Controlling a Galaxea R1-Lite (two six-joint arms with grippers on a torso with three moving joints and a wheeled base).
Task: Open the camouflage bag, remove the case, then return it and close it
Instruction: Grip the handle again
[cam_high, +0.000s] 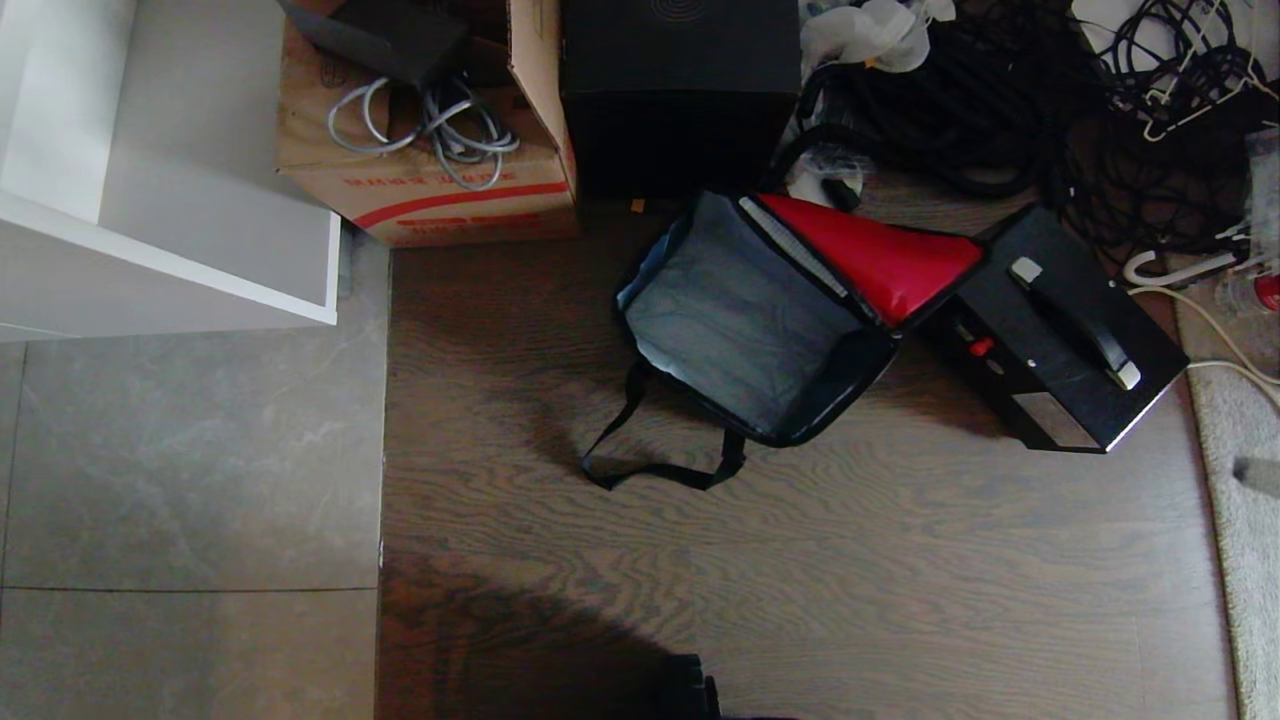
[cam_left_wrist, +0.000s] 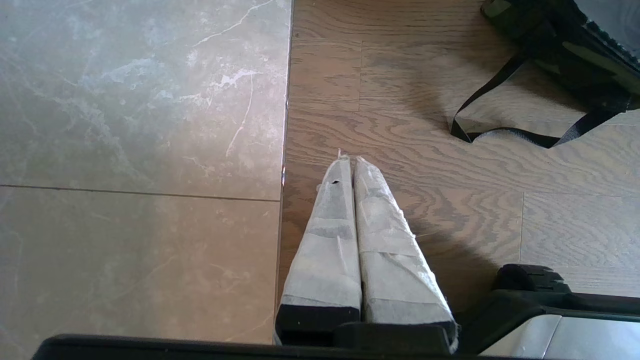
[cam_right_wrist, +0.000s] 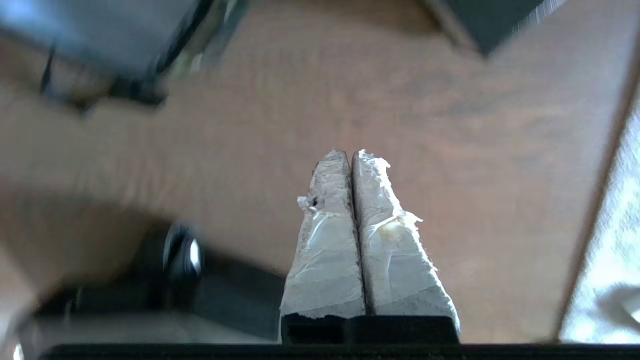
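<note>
While unzipped, camouflage bag (cam_high: 745, 320) beyond right end effector (cam_right_wrist: 350, 154)

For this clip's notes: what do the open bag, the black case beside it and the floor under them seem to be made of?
Camouflage bag: soft fabric, sagging walls, webbing strap, red lining slightly glossy. Case: rigid, smooth black, probably plastic or coated metal; crisp edges, shiny corner panel. Floor: wood-grain planks, possibly laminate.

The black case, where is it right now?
In the head view the case lies on the wooden floor, on the robot's right, touching the open camouflage bag.
</note>
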